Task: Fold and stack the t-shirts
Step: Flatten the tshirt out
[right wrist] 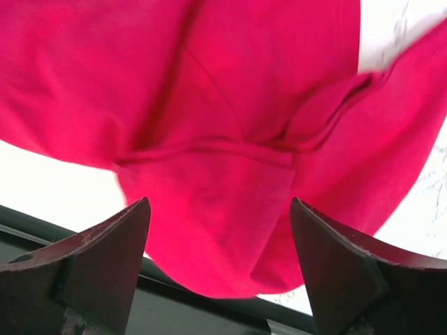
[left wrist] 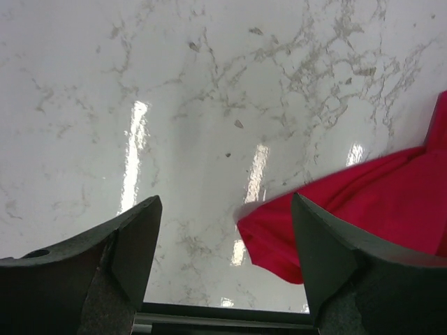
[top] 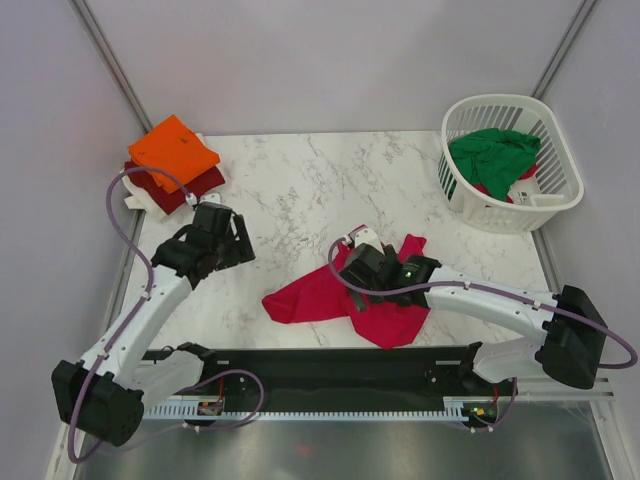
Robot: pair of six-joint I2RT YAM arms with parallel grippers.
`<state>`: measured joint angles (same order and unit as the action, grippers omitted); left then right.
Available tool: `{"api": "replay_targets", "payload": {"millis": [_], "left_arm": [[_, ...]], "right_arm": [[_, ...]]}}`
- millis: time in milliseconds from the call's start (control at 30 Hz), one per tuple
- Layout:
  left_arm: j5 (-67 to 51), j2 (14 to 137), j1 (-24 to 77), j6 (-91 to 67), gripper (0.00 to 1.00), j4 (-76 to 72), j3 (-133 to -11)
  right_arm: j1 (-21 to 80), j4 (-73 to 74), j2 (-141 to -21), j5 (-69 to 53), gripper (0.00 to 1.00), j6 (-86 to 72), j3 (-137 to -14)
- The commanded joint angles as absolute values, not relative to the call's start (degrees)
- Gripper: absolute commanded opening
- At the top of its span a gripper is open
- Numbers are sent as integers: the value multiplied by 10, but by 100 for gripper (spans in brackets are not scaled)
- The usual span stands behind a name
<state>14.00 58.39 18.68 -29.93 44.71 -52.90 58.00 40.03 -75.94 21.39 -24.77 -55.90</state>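
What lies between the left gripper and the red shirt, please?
Only bare table separates the left gripper from the red shirt, as the top view shows.

Top view, centre: crimson tee [top: 318, 296] partly hid under R gripper [top: 360, 258] & arm, so its full outline can't be read. Upper left: white tee [top: 138, 203] is just a sliver under dark red tee [top: 188, 187] & orange tee [top: 173, 150]. Upper right: green tee [top: 492, 155] covers basket [top: 500, 108] floor; red scrap [top: 527, 172] beside it too small to tell.

L wrist view: crimson tee cut by right edge, fingers [left wrist: 105, 265] cut at bottom.

R wrist view: tee blurred, cut at top, left & right; fingers [right wrist: 98, 265] cut at bottom.
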Motion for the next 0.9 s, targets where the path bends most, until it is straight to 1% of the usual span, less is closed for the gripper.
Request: {"api": "replay_targets", "payload": {"millis": [0, 133, 167, 300, 400, 433, 600, 733, 833, 867], "left_arm": [[143, 621, 242, -380, 81, 432, -512], [174, 685, 319, -406, 80, 410, -521], [174, 698, 327, -403, 80, 382, -524], [107, 784, 344, -378, 77, 295, -548], [76, 837, 349, -362, 77, 243, -576], [67, 878, 349, -355, 77, 230, -590], [-16, 982, 356, -343, 79, 160, -656], [-37, 1041, 369, -332, 82, 135, -707], [-28, 1083, 370, -337, 77, 137, -727], [-23, 1089, 370, -341, 72, 137, -725]], "right_arm": [[578, 396, -742, 214, 90, -277, -523], [578, 379, -739, 197, 89, -282, -495], [578, 374, -739, 199, 87, -282, -487], [577, 373, -730, 234, 86, -289, -472], [565, 373, -702, 250, 86, -294, -467], [563, 374, -687, 250, 86, -298, -467], [542, 365, -657, 243, 86, -300, -468], [535, 363, -664, 236, 86, -292, -470], [530, 362, -667, 232, 86, -287, -470], [529, 362, -666, 230, 86, -287, -470]]}}
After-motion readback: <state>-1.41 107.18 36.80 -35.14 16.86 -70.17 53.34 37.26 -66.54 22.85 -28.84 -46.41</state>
